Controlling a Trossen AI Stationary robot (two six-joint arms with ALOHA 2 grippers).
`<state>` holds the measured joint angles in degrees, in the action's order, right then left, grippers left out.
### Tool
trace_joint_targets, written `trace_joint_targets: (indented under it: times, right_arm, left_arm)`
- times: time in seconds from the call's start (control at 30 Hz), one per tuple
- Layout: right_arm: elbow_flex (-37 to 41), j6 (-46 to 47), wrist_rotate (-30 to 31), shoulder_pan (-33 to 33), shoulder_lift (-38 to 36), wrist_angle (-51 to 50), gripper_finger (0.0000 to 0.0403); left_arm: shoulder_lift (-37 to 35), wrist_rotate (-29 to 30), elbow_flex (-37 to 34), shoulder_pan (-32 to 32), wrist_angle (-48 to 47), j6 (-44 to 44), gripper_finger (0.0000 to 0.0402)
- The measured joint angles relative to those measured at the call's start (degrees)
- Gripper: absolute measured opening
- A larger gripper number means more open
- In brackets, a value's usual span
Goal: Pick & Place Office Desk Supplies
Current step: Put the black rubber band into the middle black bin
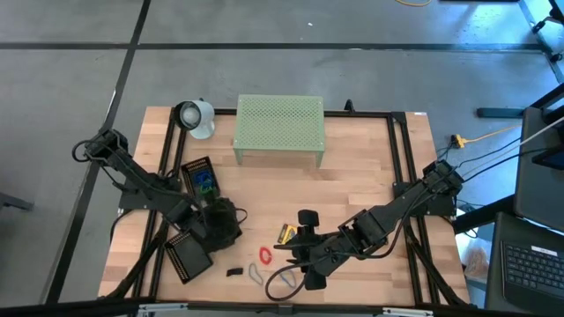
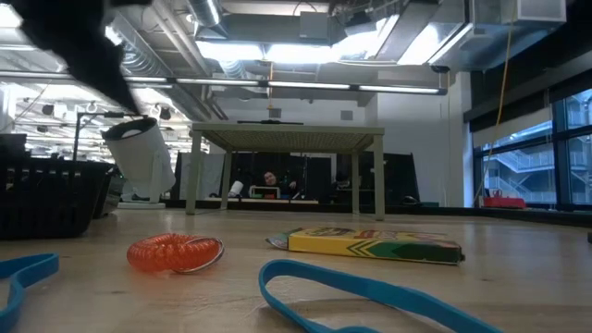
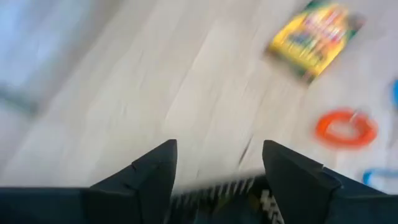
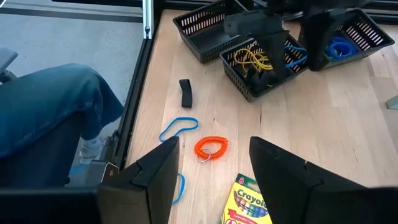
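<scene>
Two hands of mine work the bench (image 1: pixel 352 176). My right hand (image 4: pixel 208 168) hangs released over the crayon box (image 1: pixel 287 232), which lies flat with the orange coil (image 1: pixel 265 255) at its 8 o'clock. My left hand (image 3: pixel 217 168), fingers spread and holding nothing, hovers above a black mesh tray (image 1: pixel 189 255), the blue band (image 4: pixel 178 127) near the black strap (image 4: pixel 185 92).

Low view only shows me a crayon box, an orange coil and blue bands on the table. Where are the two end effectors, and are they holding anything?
Observer: The right end effector hangs open and empty near the crayon box.
Operator: And the left?
Observer: The left end effector is open over the black mesh trays on the table's left side.
Operator: Anything in the trays?
Observer: Loose yellow bands and blue bands.
</scene>
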<state>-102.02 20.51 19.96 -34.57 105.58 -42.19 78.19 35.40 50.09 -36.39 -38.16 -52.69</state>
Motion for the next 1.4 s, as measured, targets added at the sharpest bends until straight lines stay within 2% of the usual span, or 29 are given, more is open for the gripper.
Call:
trace_joint_targets:
  times: [0.1,0.2,0.37,0.57,0.73,0.83,0.9,1.0,1.2,1.3,1.4]
  right_arm:
    - [0.0,0.0,0.01,0.0,0.0,0.0,0.0199]
    - [0.0,0.0,-0.04,0.0,0.0,0.0,0.0199]
    - [0.0,0.0,0.01,0.0,0.0,0.15,0.0199]
    - [0.0,0.0,0.0,0.0,0.0,0.16,0.0199]
    - [0.0,0.0,-0.05,0.0,0.0,0.17,0.0199]
    - [0.0,-0.02,-0.53,0.0,0.0,0.17,0.0199]
    - [0.0,-0.04,-1.14,0.0,0.0,0.2,0.0199]
    - [0.0,-0.09,-1.39,0.0,0.0,0.17,0.0199]
    - [0.0,-0.07,-1.39,0.0,0.0,0.2,0.0199]
    - [0.0,-0.07,-1.39,0.01,0.0,0.18,0.0199]
    - [0.0,-0.07,-1.4,0.01,0.0,0.19,0.0199]
  left_arm:
    - [0.01,3.01,0.0,0.18,8.97,10.54,0.023]
    - [1.34,2.7,0.0,0.16,18.48,19.92,0.0229]
    - [6.37,3.2,0.0,0.52,31.56,30.65,0.0229]
    - [13.26,4.43,0.0,1.82,44.14,31.46,0.0229]
    - [16.32,3.57,0.0,1.89,46.78,31.99,0.0229]
    - [17.09,1.06,0.0,1.83,48.34,32.19,0.0229]
    - [17.29,-0.82,0.0,2.03,49.6,29.2,0.0229]
    - [17.29,-8.47,0.0,2.52,49.02,23.39,0.0229]
    - [17.29,-35.56,0.0,1.12,47.91,23.17,0.0229]
    - [17.29,-42.87,0.0,-0.68,45.95,22.9,0.0229]
    - [17.29,-45.7,0.0,-2.66,40.45,18.34,0.0229]
